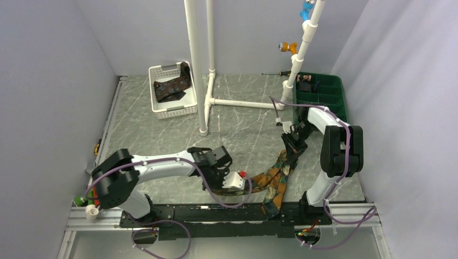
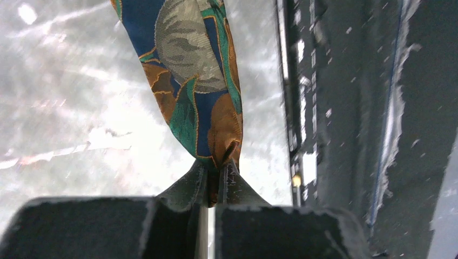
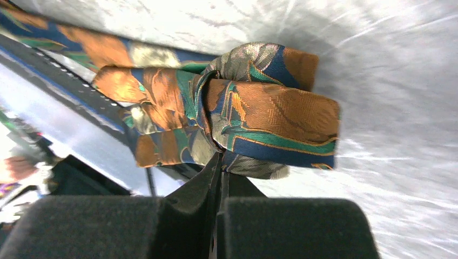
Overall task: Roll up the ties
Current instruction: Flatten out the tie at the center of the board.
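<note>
Left pincer (image 2: 217,181), low in the middle of the overhead frame, is clamped on one tip of the mottled orange-and-teal tie (image 1: 276,186). Right pincer (image 3: 220,166), up and to the right of it, is clamped on a loose, bunched-up fold of the same tie. The tie's long axis runs between the two pincers, and its slack sags over the black rail (image 1: 183,211) at the bottom. Rolling would likely travel toward the left pincer. A second tie (image 1: 172,87) lies in the white basket (image 1: 175,111) on the surface, upper left. No writing is legible.

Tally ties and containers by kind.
Ties: 2 (mottled tie; dark tie in white basket)
Containers: 2 (white basket; green bin)
Total: 4
Small dark item in the bin: too small to tell.
</note>
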Controlling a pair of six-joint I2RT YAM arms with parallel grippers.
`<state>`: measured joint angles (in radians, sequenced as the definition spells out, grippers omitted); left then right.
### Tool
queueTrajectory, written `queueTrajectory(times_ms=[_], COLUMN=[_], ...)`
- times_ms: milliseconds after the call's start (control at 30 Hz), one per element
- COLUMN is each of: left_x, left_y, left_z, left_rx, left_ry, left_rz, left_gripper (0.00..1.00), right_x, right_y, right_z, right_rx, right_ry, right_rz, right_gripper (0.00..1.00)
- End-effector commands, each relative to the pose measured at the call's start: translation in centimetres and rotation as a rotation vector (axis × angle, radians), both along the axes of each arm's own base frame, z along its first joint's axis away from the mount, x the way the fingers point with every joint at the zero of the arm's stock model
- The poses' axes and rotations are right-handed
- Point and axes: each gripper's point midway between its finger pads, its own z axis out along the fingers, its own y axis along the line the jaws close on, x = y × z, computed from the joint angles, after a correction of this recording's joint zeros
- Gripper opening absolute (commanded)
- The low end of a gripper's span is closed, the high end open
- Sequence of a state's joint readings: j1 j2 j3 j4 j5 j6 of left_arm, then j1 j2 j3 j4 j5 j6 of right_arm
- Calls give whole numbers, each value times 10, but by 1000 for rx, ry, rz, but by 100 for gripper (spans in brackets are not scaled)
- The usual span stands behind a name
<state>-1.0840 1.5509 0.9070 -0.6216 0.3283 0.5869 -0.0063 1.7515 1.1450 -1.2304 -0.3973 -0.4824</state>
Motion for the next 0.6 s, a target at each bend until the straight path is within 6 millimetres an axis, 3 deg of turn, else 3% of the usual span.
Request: queueTrajectory(times_ms=[0, 233, 433, 500, 567], left_x=[19, 44, 68, 76, 81], left_y=[44, 116, 157, 164, 164], left_z=[16, 7, 2, 5, 10], left_rx=[42, 130, 155, 147, 128], left_ry=[-102, -163, -218, -264, -293], left_rz=[34, 173, 291, 310, 314], left_gripper=[0, 0, 0, 0, 0], right_x=[30, 72, 84, 85, 89], right_y=[-24, -49, -90, -93, -83], right_z=[16, 28, 24, 26, 35], right_rx=[-89, -287, -541, -549, -486], right_ry=[-143, -293, -349, -361, -373], right_rz=[136, 439, 611, 583, 495], right_gripper=[0, 0, 0, 9, 29])
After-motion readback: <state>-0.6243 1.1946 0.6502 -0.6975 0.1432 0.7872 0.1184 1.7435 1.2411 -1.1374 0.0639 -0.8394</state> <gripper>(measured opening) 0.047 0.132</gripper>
